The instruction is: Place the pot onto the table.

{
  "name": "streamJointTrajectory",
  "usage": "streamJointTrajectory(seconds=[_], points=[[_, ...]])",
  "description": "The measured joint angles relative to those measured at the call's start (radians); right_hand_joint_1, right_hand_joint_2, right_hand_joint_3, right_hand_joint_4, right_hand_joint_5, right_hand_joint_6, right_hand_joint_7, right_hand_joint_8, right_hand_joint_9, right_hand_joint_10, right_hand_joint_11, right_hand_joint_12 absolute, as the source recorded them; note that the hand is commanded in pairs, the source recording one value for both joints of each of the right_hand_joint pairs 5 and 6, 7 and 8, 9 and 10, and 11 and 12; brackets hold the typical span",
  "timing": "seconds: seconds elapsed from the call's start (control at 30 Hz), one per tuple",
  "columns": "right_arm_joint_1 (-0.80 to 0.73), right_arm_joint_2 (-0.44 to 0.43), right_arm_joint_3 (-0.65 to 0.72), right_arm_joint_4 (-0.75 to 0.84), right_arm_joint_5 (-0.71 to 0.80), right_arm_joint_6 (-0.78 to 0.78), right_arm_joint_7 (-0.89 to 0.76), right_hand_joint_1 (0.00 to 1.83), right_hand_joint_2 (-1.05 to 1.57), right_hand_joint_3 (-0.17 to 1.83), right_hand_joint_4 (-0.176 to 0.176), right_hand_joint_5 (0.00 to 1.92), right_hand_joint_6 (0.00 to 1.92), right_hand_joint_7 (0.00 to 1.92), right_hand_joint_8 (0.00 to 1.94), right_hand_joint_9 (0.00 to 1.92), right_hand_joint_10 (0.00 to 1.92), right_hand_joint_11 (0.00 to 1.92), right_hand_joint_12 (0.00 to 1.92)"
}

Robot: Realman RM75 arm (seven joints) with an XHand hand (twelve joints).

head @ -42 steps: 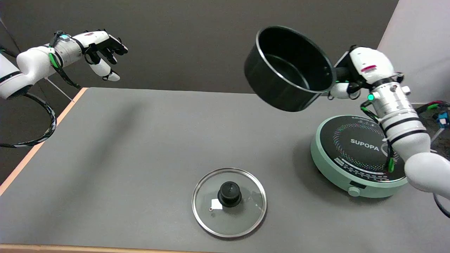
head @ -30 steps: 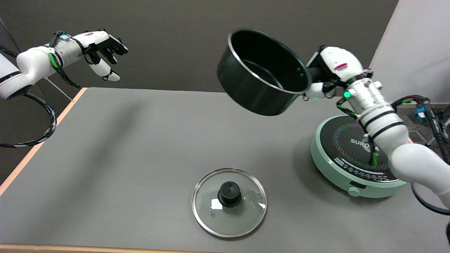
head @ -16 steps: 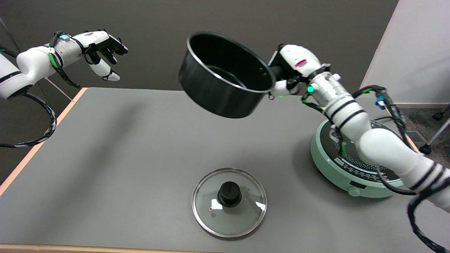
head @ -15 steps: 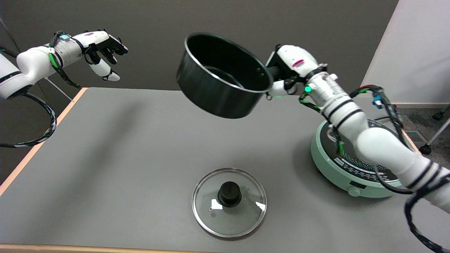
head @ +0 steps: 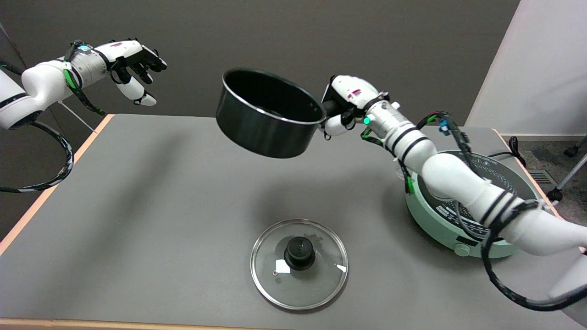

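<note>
Black pot [head: 268, 120] held in the air over the grey table [head: 151, 201], not set down yet.

Head view: right hand [head: 345, 104] grips the pot by its side handle; the handle itself is mostly hidden by the fingers, so exact grasp is hard to tell. Pot is off the green induction cooker [head: 451, 215], well left of it, above the table's far-middle area, tilted slightly, opening up. Lift and carry look done; left to do: lower, set flat on the table, release. Pot looks empty inside as far as the dark interior shows. Glass lid [head: 299, 263] lies flat on the table near the front edge, apart from the pot.
</note>
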Motion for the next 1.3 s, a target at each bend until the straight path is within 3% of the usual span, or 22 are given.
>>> streamJointTrajectory(seconds=[0.7, 1.3], points=[[0.215, -0.152, -0.128, -0.417, 0.001, -0.093, -0.077, 1.15, 1.16, 0.59, -0.048, 1.92, 1.92, 1.92, 1.92, 1.92, 1.92, 1.92, 1.92], [0.258, -0.226, -0.150, -0.558, -0.056, 0.047, -0.105, 1.02, 1.40, 0.47, -0.039, 1.92, 1.92, 1.92, 1.92, 1.92, 1.92, 1.92, 1.92]])
